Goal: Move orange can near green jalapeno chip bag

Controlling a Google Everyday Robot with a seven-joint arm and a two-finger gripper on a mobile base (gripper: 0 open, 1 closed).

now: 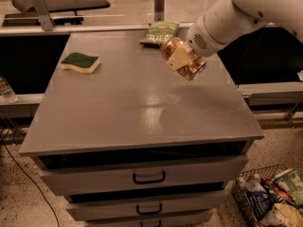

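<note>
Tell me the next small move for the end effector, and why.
Probably move the end effector back toward the right side of the green jalapeno chip bag. It holds the orange can tilted in the air, close to the bag's near edge, but still has to bring it further back.

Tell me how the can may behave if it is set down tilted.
The gripper holds the can tilted above the table. Round, it would probably roll if released on its side. Its shiny metal looks smooth, so it may slip.

High front view, tool upper right
</note>
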